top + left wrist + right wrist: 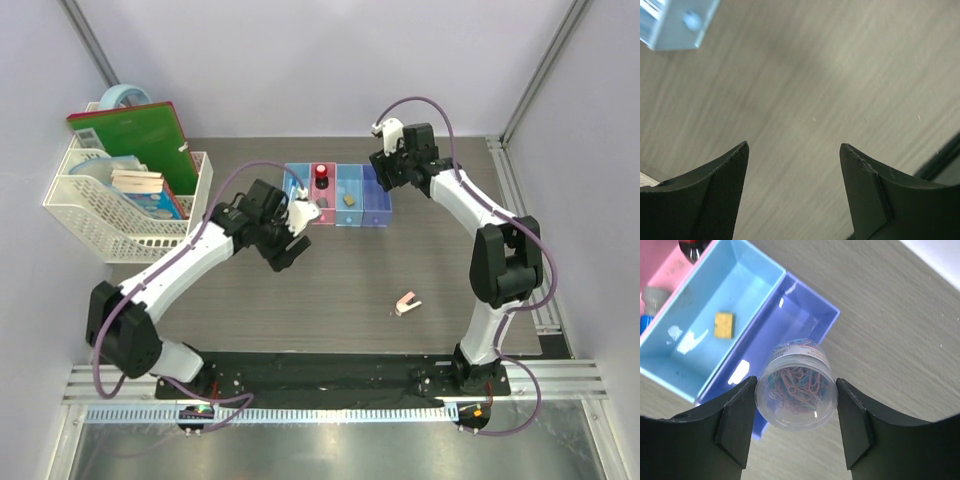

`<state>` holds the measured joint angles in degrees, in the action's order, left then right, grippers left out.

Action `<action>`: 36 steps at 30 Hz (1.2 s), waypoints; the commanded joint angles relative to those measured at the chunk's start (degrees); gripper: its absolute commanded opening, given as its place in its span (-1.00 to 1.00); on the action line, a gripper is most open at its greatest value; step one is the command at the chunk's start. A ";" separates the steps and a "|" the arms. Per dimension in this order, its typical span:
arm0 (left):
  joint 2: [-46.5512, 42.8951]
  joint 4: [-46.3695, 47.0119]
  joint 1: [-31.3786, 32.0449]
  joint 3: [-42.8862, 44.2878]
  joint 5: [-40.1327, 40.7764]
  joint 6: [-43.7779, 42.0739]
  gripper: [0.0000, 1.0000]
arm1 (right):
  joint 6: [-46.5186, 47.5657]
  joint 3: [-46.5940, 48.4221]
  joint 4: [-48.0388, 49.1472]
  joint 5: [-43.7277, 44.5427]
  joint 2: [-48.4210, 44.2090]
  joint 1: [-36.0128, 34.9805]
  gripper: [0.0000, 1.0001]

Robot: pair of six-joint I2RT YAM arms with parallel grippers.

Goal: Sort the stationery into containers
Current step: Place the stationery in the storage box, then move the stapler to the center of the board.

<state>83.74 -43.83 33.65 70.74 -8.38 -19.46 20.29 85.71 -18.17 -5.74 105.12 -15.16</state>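
The row of four joined bins (pixel 360 218) stands at the table's middle back. The pink bin (pixel 670 275) holds a red-and-black knob (pixel 321 178) and a grey block (pixel 325 203). The light blue bin (pixel 747 285) beside it holds a yellow block (pixel 724 324). My right gripper (pixel 796 395) is shut on a clear round tub of paper clips (pixel 795 385) and holds it tilted above the purple-blue bin (pixel 805 320). My left gripper (pixel 794 150) is open and empty over bare table, just in front of the bins' left end (pixel 675 25). A pink-white clip (pixel 406 303) lies on the table at the front right.
A large white mesh basket (pixel 85 225) with a green book (pixel 135 135), notebooks and a light blue tape roll (pixel 125 97) stands at the back left. A black mat (pixel 330 370) runs along the near edge by the arm bases.
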 commanded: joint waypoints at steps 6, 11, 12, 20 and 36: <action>-6.23 -4.86 0.19 -5.44 -3.83 -2.42 0.46 | -2.89 7.19 7.19 -2.26 5.27 -0.75 0.17; -4.91 -3.45 0.19 -3.42 -4.89 -1.45 0.45 | -2.45 9.21 7.54 -1.47 9.13 -1.19 0.17; -4.82 -3.28 0.19 -2.89 -4.54 -1.37 0.45 | -2.28 9.73 7.71 -1.30 9.66 -1.19 0.17; -4.47 -2.40 0.19 -2.36 -5.15 -0.84 0.46 | -1.31 11.40 7.98 0.73 13.70 -1.19 0.22; -2.89 -2.04 0.19 -0.87 -2.80 0.13 0.47 | -0.61 11.33 4.14 2.31 7.92 -1.19 0.63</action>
<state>80.23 -47.37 33.67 67.22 -13.04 -20.88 18.96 96.64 -12.51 -4.12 120.11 -16.08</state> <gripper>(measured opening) 0.733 0.808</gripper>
